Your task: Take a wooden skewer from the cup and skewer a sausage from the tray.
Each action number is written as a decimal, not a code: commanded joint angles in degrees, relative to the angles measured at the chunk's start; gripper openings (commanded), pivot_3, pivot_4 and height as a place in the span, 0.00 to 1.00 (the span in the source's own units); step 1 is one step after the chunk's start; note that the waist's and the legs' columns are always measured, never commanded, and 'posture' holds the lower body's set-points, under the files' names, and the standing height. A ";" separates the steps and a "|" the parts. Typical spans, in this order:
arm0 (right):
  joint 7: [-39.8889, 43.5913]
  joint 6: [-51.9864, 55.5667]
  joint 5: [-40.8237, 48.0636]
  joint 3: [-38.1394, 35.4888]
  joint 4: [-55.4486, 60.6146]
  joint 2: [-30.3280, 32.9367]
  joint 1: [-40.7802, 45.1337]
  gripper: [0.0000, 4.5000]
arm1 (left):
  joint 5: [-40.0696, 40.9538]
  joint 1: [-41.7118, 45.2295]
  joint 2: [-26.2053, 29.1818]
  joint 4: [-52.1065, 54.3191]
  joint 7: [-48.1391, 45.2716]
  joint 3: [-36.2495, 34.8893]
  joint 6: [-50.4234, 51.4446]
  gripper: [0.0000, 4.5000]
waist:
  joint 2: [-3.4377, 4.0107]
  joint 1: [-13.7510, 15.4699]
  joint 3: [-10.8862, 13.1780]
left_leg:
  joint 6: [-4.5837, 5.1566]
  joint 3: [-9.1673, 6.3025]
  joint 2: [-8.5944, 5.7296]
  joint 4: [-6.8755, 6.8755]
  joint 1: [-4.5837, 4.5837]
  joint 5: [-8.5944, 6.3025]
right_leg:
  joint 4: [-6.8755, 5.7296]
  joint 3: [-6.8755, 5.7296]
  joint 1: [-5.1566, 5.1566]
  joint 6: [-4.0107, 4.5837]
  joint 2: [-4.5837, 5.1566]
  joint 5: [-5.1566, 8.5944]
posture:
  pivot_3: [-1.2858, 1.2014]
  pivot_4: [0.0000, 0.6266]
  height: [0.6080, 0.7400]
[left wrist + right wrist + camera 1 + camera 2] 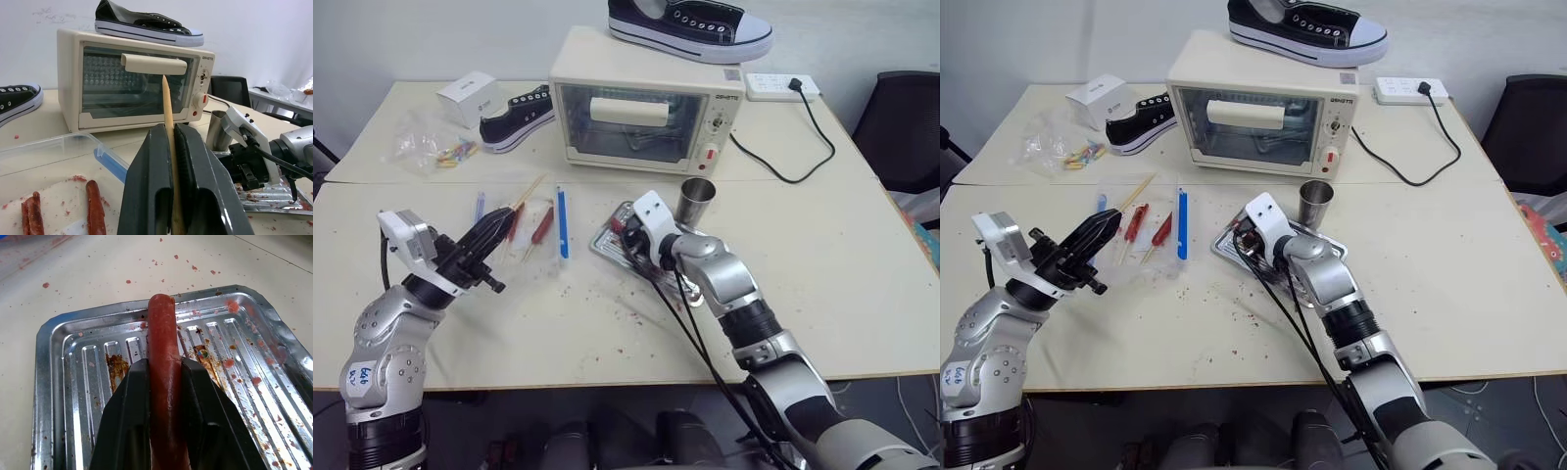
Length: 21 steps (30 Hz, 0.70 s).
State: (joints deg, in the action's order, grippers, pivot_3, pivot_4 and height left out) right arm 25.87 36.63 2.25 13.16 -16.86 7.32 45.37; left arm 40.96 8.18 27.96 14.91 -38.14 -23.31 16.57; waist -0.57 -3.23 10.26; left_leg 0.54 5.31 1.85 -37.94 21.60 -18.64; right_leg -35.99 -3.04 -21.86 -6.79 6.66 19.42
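Wooden skewer [167,105] already out of cup [696,201], clamped roughly level in closed left end effector [172,147], well apart from tray [63,362]. Sausage [164,382] pinched between fingers of right end effector [164,377], over tray, near cup. Piercing judged not yet done: skewer tip and sausage not yet brought together.

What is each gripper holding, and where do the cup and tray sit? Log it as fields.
left gripper: shut on the wooden skewer, tip pointing forward
right gripper: closed on the sausage, over the tray
tray state: greasy, crumbs on its ridged bottom
cup: upright, behind the tray, in front of the toaster oven
table: more sausages lie by the left gripper
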 commanded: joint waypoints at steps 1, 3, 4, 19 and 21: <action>1.04 0.65 0.69 -0.81 3.10 0.62 -0.86 0.18 | 0.42 0.31 1.08 0.62 -0.70 -0.09 0.08 0.00 | 0.00 0.01 0.00 | 0.00 0.00 0.00 0.00 0.00 0.00 | 0.00 0.00 -0.01 0.00 0.00 0.00 | 0.52 0.24 1.00; 1.38 0.49 0.62 -0.72 3.22 0.81 -1.23 0.18 | 0.39 0.45 1.20 0.48 -0.85 -0.09 0.16 0.00 | 0.00 -0.01 0.00 | 0.00 0.00 0.00 0.00 0.01 0.00 | 0.00 0.00 -0.01 0.00 0.00 0.00 | 0.52 0.24 1.00; 1.49 0.42 0.58 -0.73 3.29 0.83 -1.33 0.18 | 0.35 0.50 1.24 0.44 -0.90 -0.10 0.17 0.00 | 0.00 -0.02 0.00 | 0.00 0.00 0.00 0.00 0.01 0.00 | 0.00 0.00 -0.01 0.00 -0.01 0.00 | 0.52 0.24 1.00; 40.50 -14.78 16.73 -6.04 31.39 28.17 -13.69 0.18 | 9.00 0.11 16.93 0.38 -21.65 1.36 12.35 0.00 | -0.02 0.74 0.01 | 0.04 -0.01 -0.07 -0.09 0.72 0.00 | 0.00 -0.16 -0.64 -0.02 -0.10 -0.01 | 0.52 0.24 1.00; 45.92 -15.21 19.97 -7.91 32.14 32.97 -15.65 0.18 | 10.93 0.97 20.10 0.24 -25.34 2.20 15.35 0.00 | -0.03 0.92 0.02 | 0.07 0.01 -0.09 -0.10 0.68 -0.01 | 0.03 -0.18 -0.59 -0.02 -0.09 -0.01 | 0.52 0.24 1.00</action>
State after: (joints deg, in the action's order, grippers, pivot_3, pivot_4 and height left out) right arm 66.86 22.66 18.51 7.72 12.58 38.29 30.27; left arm 49.27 8.57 46.56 14.44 -59.80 -21.47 29.68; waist -0.60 -2.31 10.28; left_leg 0.62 5.33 1.76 -38.07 22.25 -18.65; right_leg -35.99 -3.19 -22.43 -6.80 6.57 19.41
